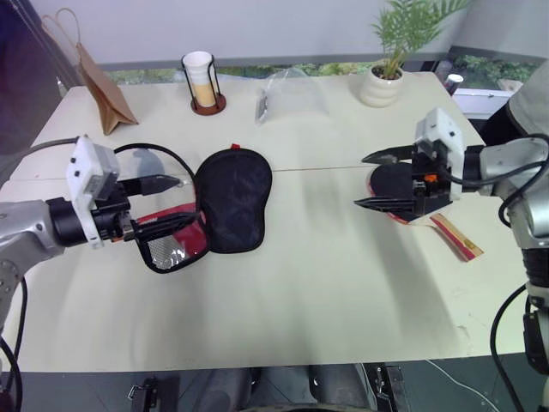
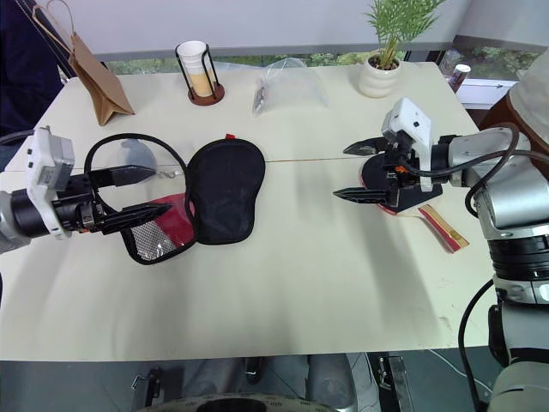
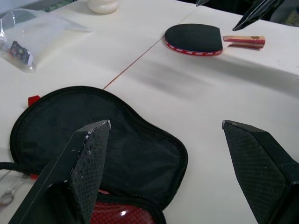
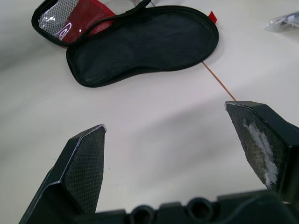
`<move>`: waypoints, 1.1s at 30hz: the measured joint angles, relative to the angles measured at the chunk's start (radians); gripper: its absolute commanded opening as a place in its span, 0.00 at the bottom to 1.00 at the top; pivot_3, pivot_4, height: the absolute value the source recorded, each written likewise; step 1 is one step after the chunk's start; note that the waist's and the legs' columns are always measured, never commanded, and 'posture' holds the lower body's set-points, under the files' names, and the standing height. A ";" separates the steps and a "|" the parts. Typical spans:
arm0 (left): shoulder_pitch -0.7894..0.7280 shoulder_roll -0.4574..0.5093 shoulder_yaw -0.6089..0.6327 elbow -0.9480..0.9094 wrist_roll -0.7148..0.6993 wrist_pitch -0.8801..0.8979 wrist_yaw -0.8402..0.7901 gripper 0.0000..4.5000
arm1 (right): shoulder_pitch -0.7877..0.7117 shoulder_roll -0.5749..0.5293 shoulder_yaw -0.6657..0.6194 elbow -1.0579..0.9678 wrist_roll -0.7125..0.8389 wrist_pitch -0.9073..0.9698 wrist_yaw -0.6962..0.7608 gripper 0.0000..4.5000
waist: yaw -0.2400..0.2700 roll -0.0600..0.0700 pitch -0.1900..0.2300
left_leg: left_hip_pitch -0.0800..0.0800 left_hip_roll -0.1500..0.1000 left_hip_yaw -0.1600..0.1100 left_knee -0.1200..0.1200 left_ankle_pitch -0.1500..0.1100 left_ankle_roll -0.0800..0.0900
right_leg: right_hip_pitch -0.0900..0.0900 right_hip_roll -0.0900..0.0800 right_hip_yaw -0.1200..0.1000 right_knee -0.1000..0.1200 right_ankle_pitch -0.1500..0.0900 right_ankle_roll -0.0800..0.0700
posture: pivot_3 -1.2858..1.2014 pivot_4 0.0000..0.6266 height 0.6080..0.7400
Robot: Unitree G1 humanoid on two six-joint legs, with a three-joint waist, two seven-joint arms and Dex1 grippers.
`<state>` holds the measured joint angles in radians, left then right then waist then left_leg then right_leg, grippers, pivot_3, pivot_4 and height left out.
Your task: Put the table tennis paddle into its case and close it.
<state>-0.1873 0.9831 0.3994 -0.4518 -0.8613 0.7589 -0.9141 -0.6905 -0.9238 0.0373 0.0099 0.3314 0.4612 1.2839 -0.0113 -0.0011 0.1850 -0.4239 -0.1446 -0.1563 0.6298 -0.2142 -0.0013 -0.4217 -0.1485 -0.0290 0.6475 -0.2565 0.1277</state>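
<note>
You are sitting at the very start of the job: the table tennis paddle (image 3: 194, 39) is lying flat on the right side of the tabletop (image 1: 326, 275), black face up with its handle pointing toward the right edge, and the case (image 1: 225, 202) is lying unzipped on the left, its black flap folded open to the right and the red, mesh-pocketed half toward your left arm. Your right claw (image 1: 375, 180) is hovering well above the paddle with its jaws spread wide and nothing between them; your left claw (image 1: 163, 204) is hanging over the red half of the case, equally wide and equally empty. I judge the next move is calling for the right claw to drop and pinch the paddle, probably at the handle or the blade's edge, since it is lying flush and giving little to bite on, while the left steadies the case. The pale tabletop is running on a seam across the middle; at the far edge a brown paper bag (image 1: 101, 86), a cup in a wire holder (image 1: 203, 81), a clear plastic bag (image 1: 292, 96) and a potted plant (image 1: 390, 51) are standing well apart from the work.
</note>
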 measured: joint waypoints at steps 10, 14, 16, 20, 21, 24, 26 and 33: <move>-0.001 -0.002 -0.002 0.000 0.014 0.000 0.004 0.88 | 0.003 0.001 0.000 0.000 -0.009 -0.007 -0.011 0.99 | 0.000 0.000 0.000 | 0.000 0.000 0.000 0.000 0.000 0.000 | 0.000 0.000 0.000 0.000 0.000 0.000 | 0.52 0.24 1.00; -0.001 -0.002 -0.002 0.000 0.015 0.000 0.002 0.88 | 0.007 0.005 0.000 -0.001 -0.011 -0.007 -0.024 0.99 | 0.000 0.000 0.000 | 0.000 0.000 0.000 0.000 0.000 0.000 | 0.000 0.000 0.000 0.000 0.000 0.000 | 0.52 0.24 1.00; -0.001 -0.002 -0.002 0.000 0.015 0.000 0.001 0.88 | 0.007 0.010 0.000 -0.003 -0.011 -0.006 -0.029 0.99 | 0.000 0.000 0.000 | 0.000 0.000 0.000 0.000 0.000 0.000 | 0.000 0.000 0.000 0.000 0.000 0.000 | 0.52 0.24 1.00; -0.001 -0.002 -0.002 0.002 0.016 -0.001 -0.001 0.88 | 0.007 0.017 0.001 -0.005 -0.011 0.011 -0.037 0.99 | 0.000 0.000 0.000 | 0.000 0.000 0.000 0.000 0.000 0.000 | 0.000 0.000 0.000 0.000 0.000 0.000 | 0.52 0.24 1.00; -0.001 -0.002 -0.002 0.003 0.016 -0.001 -0.002 0.88 | 0.007 0.018 0.002 -0.005 -0.011 0.013 -0.039 0.99 | 0.000 0.000 0.000 | 0.000 0.000 0.000 0.000 0.000 0.000 | 0.000 0.000 0.000 0.000 0.000 0.000 | 0.52 0.24 1.00; -0.001 -0.002 -0.002 0.004 0.021 -0.001 -0.006 0.88 | 0.007 0.024 0.006 -0.005 -0.011 0.015 -0.043 0.99 | 0.000 0.000 0.000 | 0.000 0.000 0.000 0.000 0.000 0.000 | 0.000 0.000 0.000 0.000 0.000 0.000 | 0.52 0.24 1.00; -0.001 -0.002 -0.002 0.004 0.021 -0.001 -0.009 0.88 | 0.007 0.025 0.012 -0.005 -0.011 0.023 -0.047 0.99 | 0.000 0.000 0.000 | 0.000 0.000 0.000 0.000 0.000 0.000 | 0.000 0.000 0.000 0.000 0.000 0.000 | 0.52 0.24 1.00; 0.005 -0.003 -0.001 0.009 0.024 -0.001 -0.013 0.88 | 0.000 0.093 0.037 -0.005 -0.011 0.105 -0.107 0.99 | -0.003 0.000 0.000 | 0.000 0.000 0.000 0.000 0.000 0.000 | 0.000 0.000 0.000 0.000 0.000 0.000 | 0.52 0.24 1.00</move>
<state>-0.1822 0.9803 0.3980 -0.4431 -0.8374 0.7578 -0.9274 -0.6909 -0.8308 0.0744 0.0048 0.3199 0.5661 1.1768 -0.0142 -0.0011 0.1850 -0.4239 -0.1444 -0.1564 0.6298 -0.2141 -0.0013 -0.4222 -0.1482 -0.0287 0.6479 -0.2564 0.1276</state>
